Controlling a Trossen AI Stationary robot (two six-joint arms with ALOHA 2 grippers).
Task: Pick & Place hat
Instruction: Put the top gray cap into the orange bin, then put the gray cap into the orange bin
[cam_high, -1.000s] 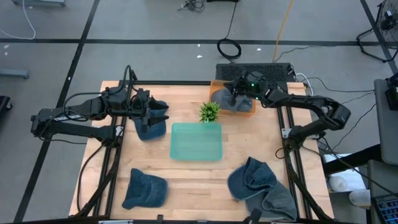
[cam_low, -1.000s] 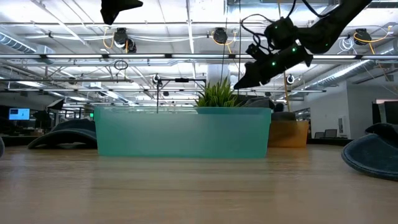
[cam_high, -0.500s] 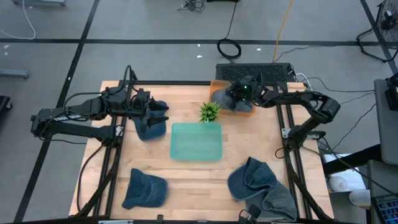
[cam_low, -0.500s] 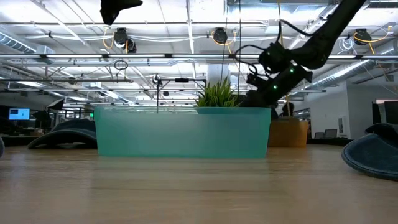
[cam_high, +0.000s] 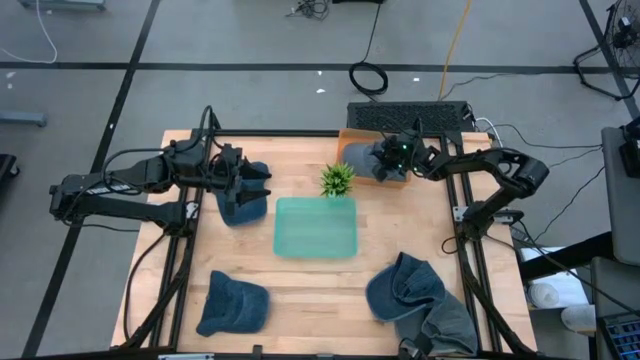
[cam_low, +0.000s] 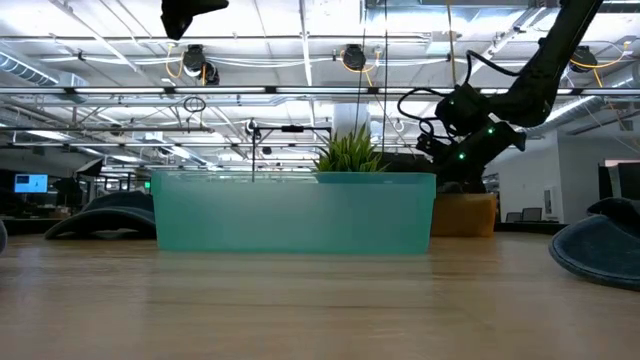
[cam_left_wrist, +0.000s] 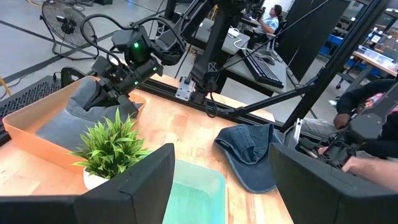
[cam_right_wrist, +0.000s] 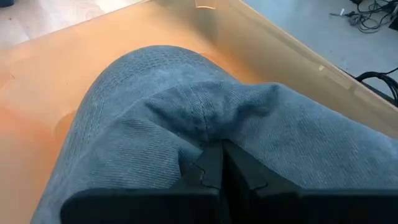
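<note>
Right arm dropped into the orange bin (cam_high: 349, 150) at far centre since a second ago; left arm unchanged.
I see the right gripper (cam_right_wrist: 214, 163) fingers pinched tight on the grey-blue hat (cam_right_wrist: 186, 124) lying in that bin, beside the plant (cam_high: 337, 179). Left gripper (cam_high: 262, 183) hovers over another hat (cam_high: 240, 207) at far left, fingers wide, empty. Teal tray (cam_high: 315, 226) mid-surface.
</note>
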